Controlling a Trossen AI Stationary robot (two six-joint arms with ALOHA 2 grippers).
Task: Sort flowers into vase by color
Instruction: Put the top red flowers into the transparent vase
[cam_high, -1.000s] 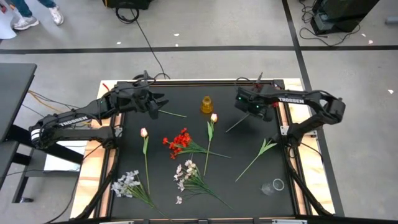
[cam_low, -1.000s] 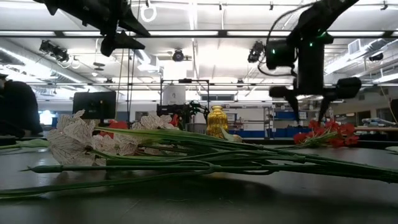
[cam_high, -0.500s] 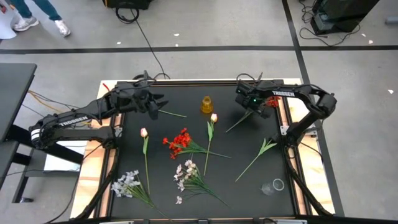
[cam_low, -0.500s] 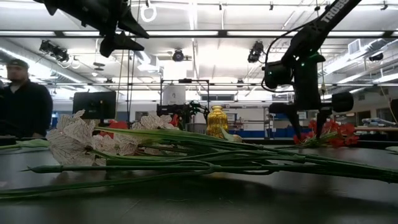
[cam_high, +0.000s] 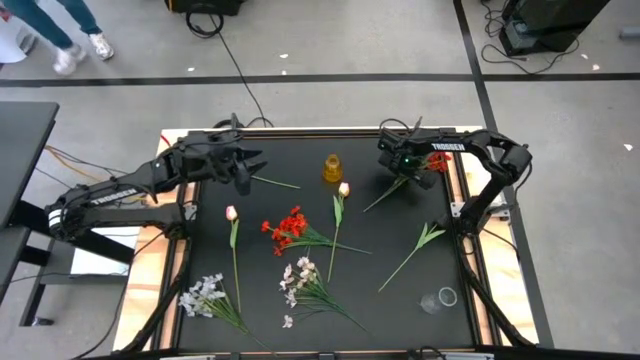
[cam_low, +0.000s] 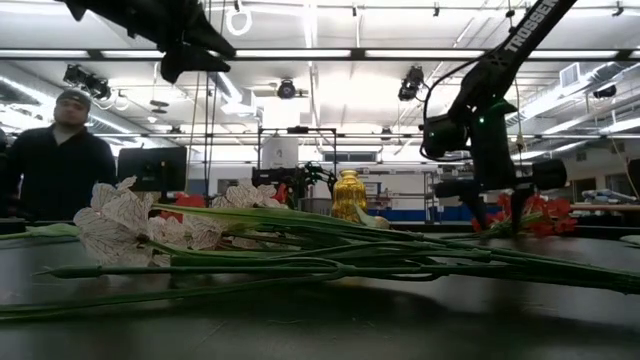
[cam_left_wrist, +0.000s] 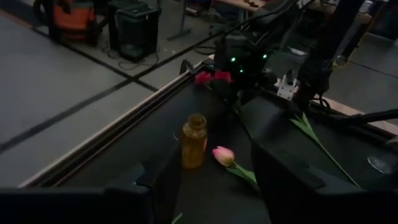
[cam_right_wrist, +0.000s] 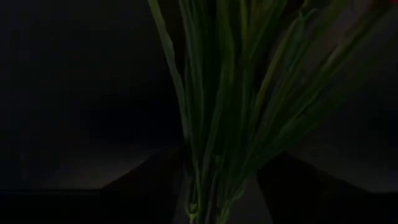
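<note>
A bunch of red flowers lies at the table's far right, its green stems running toward the middle. My right gripper points down over those stems, open, with one finger on either side; I see no touch. My left gripper hangs high over the far left, open and holding nothing. A small amber vase stands upright at the far middle. Pink tulips, a second red bunch and white sprays lie flat on the black mat.
A bare green stem lies on the mat below my left gripper. A leafy stem lies at the right, and a clear glass stands near the right front corner. A person stands beyond the table.
My right gripper has come straight down over the stems of the far-right red bunch, until its fingertips are close above the mat. In the room behind the table, a person has walked further into sight.
</note>
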